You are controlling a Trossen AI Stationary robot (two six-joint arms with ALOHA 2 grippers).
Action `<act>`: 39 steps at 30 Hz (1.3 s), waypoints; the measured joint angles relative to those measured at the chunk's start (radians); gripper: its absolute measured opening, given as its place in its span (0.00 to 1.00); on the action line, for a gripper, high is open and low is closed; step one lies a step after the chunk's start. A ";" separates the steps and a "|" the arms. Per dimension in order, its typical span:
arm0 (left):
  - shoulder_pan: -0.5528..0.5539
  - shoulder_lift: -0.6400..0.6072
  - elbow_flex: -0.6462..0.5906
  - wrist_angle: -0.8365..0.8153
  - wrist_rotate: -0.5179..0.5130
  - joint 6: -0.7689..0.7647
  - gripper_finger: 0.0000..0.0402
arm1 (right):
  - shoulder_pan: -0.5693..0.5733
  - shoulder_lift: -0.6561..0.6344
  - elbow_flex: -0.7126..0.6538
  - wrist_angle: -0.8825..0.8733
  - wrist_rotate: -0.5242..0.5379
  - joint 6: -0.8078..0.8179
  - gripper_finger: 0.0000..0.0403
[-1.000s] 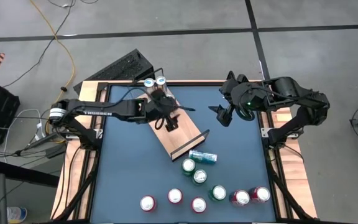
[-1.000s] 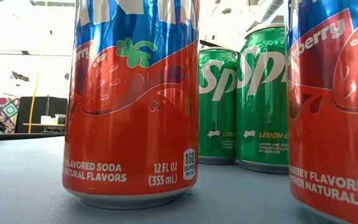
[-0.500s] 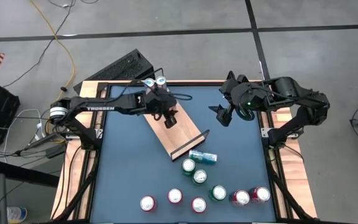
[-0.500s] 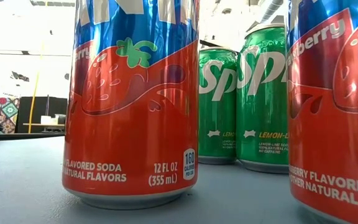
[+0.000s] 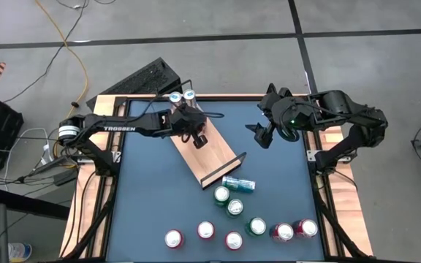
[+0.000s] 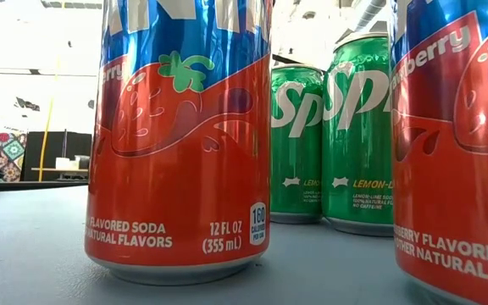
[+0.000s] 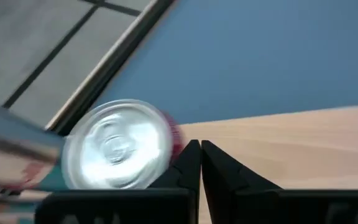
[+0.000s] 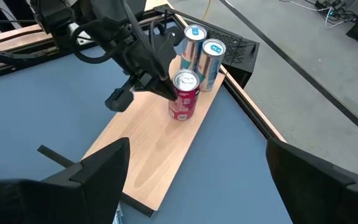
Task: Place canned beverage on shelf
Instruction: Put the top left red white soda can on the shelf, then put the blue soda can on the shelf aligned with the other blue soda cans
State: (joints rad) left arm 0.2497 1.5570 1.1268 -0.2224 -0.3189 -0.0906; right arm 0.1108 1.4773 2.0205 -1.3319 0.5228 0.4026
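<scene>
Placing step just finished: left gripper (image 8: 118, 98) clenched empty over the shelf (image 5: 209, 152), red soda can (image 8: 183, 94) upright on the board just beside it; next, nudging that can farther up the board, right gripper (image 5: 257, 135) waiting, released.

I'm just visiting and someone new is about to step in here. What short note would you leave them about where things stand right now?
Left gripper: shut and empty, over the shelf beside the red can.
Right gripper: open and empty, waiting over the table's far right part.
Done: three cans stand upright at the shelf's far end, the red one and two blue-topped cans behind it.
Left: one can lies on its side just off the shelf's near end. Eight more stand on the table nearer the front: three green and five red.
Next, probably: push the red can farther up the board with the shut left gripper.
</scene>
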 joint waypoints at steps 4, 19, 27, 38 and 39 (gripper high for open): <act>0.017 0.000 -0.005 0.013 -0.055 -0.019 0.00 | 0.000 0.000 0.000 0.000 0.000 0.000 0.89; 0.093 0.000 -0.005 0.065 -0.071 -0.013 0.00 | 0.000 0.000 0.000 0.000 0.001 0.000 0.89; 0.062 0.000 0.011 0.106 -0.010 -0.036 0.00 | 0.000 0.000 0.000 0.000 0.001 0.008 0.89; 0.014 -0.186 0.207 -0.100 0.004 0.033 0.01 | 0.000 0.000 0.000 0.000 0.001 0.007 0.89; 0.015 -0.212 0.222 -0.115 0.026 0.056 0.02 | 0.000 0.000 0.000 0.000 0.001 0.007 0.89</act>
State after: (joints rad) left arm 0.2645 1.3452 1.3487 -0.3374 -0.2931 -0.0345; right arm 0.1108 1.4773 2.0205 -1.3316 0.5240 0.4099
